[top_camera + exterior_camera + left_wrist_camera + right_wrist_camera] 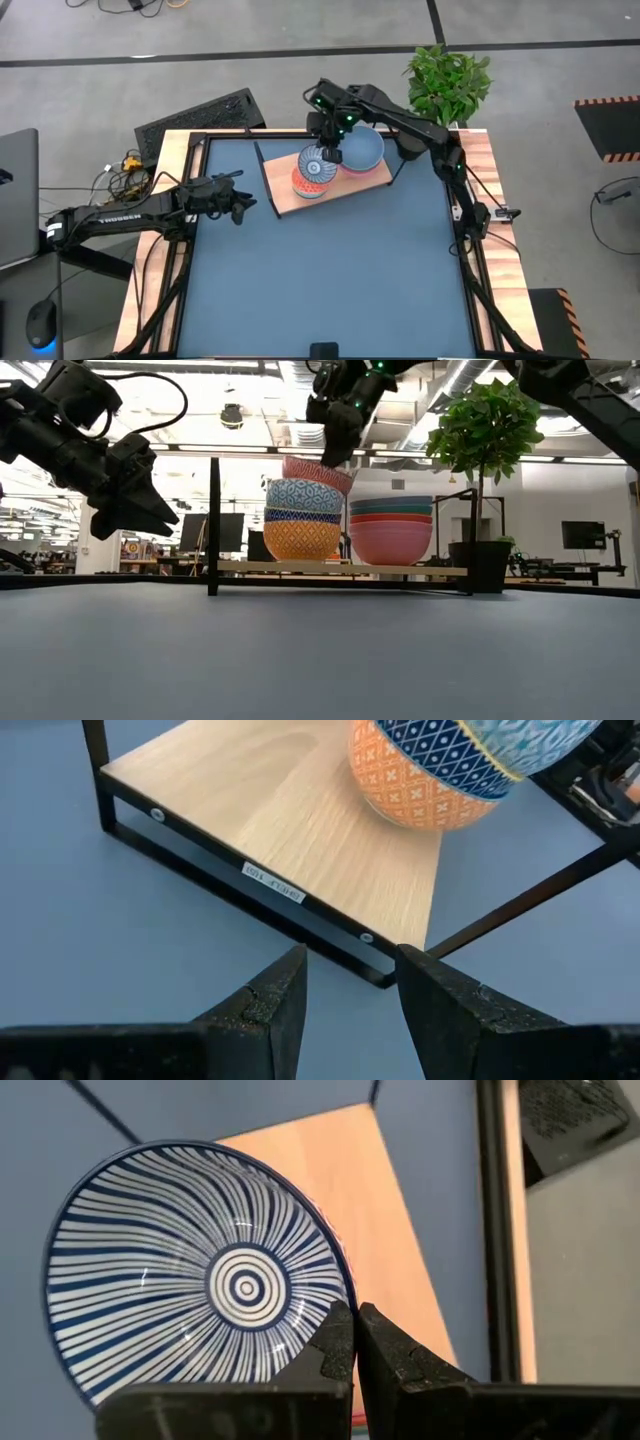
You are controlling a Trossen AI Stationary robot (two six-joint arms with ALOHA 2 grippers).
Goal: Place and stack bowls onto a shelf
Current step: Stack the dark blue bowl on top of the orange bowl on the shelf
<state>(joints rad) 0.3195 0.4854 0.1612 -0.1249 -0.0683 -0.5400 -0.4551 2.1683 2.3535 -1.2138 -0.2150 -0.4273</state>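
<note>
A light-wood shelf [285, 195] with a black wire frame stands at the far middle of the blue mat. On its left part an orange-patterned bowl [300, 540] carries a blue-patterned bowl [305, 496]. Right at that stack's top is a blue-and-white striped bowl [200, 1285], tilted, with my right gripper [357, 1342] shut on it. On the shelf's right part stand pink, green and blue bowls, nested [390, 530]. My left gripper [350, 990] is open with nothing between its fingers, low over the mat just left of the shelf's near-left corner. My right gripper pinches the striped bowl's rim [343, 1298], one finger inside the bowl and one outside. The fingers come slanting down from above and the far side. The bowl hangs tilted with its underside [318, 478] at the blue-patterned bowl's rim; whether they touch I cannot tell.
A potted plant [448, 85] stands at the table's far right corner, behind the shelf. A black box-like object lies beyond the far left edge. The blue mat [330, 280] is bare in front of the shelf, toward the near edge.
</note>
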